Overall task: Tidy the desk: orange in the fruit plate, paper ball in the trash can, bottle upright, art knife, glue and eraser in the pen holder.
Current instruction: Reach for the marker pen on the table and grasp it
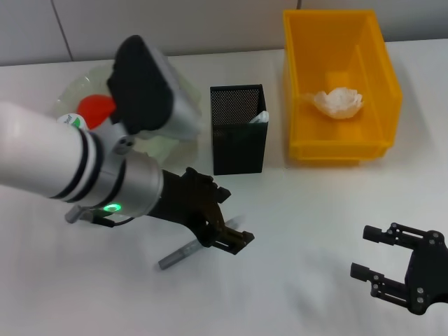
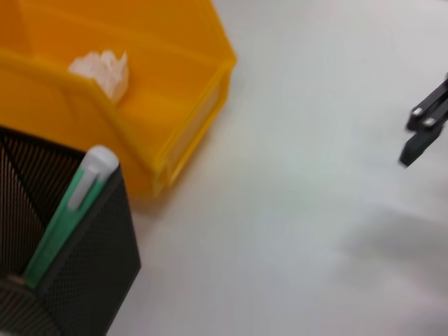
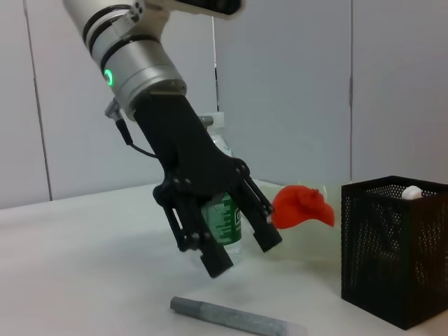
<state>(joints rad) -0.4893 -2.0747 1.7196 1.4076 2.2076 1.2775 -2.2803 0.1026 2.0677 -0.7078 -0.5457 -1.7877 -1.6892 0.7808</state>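
My left gripper (image 1: 227,238) hangs open just above the grey art knife (image 1: 183,255), which lies flat on the table in front of the pen holder (image 1: 238,133). The right wrist view shows the fingers (image 3: 217,262) spread over the knife (image 3: 234,318) without touching it. A green-and-white glue stick (image 2: 70,206) stands in the holder. The orange (image 1: 94,108) sits in the fruit plate (image 1: 70,87). The bottle (image 3: 225,217) stands upright behind the left gripper. The paper ball (image 1: 339,101) lies in the trash can (image 1: 301,84). The eraser is out of view. My right gripper (image 1: 367,253) rests open at the front right.
The pen holder stands between the fruit plate and the yellow trash can, close to both. My left arm (image 1: 49,157) covers much of the table's left side, hiding most of the bottle in the head view. White tabletop stretches between the two grippers.
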